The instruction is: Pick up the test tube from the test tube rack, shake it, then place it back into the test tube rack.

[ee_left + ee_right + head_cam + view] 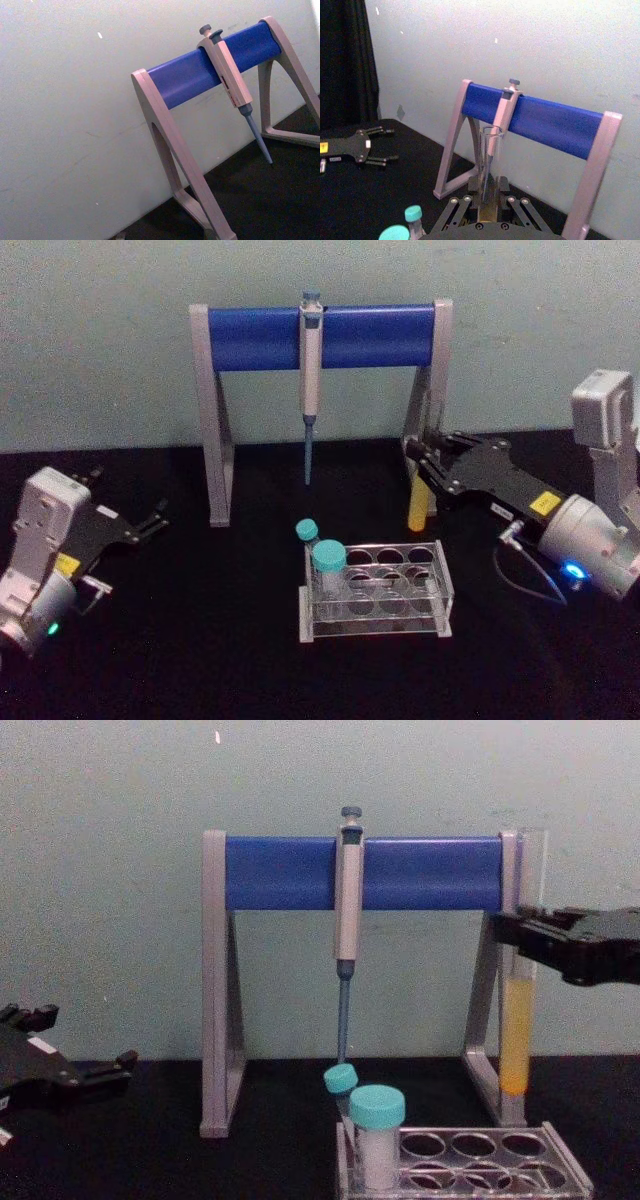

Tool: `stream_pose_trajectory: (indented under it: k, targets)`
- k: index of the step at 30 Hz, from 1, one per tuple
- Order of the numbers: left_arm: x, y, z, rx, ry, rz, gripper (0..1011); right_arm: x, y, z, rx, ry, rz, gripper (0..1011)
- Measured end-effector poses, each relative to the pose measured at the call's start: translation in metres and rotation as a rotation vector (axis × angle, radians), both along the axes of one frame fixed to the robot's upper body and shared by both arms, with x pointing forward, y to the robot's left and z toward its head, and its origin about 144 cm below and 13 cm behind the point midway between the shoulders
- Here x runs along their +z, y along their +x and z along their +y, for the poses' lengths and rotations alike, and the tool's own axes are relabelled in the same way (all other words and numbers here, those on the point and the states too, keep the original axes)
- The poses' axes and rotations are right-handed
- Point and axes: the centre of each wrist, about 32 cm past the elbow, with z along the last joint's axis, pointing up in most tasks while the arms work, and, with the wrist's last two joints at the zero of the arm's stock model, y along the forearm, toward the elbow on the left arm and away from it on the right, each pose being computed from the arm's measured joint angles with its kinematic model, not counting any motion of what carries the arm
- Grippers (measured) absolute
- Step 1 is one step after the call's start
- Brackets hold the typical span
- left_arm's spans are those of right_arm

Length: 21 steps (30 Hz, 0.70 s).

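A black table (200, 660) met a pale green wall (100, 340). At the left, my left gripper (125, 502) was spread and empty. Farther back, a pipette (311, 360) hung from the grey stand (215, 440). Near the centre, the test tube rack (375, 628) held two teal-capped tubes (329, 558). At the right, my right gripper (418, 452) clenched the test tube (418, 508) upright, out of the rack, by the stand's right leg.

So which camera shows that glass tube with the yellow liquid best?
The chest view: the test tube shows full length from the side, upright in the right gripper. The head view shows its yellow end; the right wrist view, its clear top. The left gripper rests aside.
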Motion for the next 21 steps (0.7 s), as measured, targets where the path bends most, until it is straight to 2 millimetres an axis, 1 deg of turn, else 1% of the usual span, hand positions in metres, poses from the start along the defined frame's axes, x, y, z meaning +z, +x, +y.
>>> stream_pose_trajectory:
  k: [6, 12, 17, 21]
  targets:
    - [0.000, 0.000, 0.000, 0.000, 0.000, 0.000, 1010, 0.000, -0.012, -0.004, 0.010, -0.011, 0.030, 238]
    - [0.000, 0.000, 0.000, 0.000, 0.000, 0.000, 1010, -0.001, -0.015, 0.001, 0.067, -0.003, 0.052, 238]
    - [0.000, 0.000, 0.000, 0.000, 0.000, 0.000, 1010, -0.002, -0.008, 0.009, 0.122, 0.012, 0.060, 238]
    - [0.000, 0.000, 0.000, 0.000, 0.000, 0.000, 1010, -0.004, 0.002, 0.014, 0.136, 0.030, 0.046, 238]
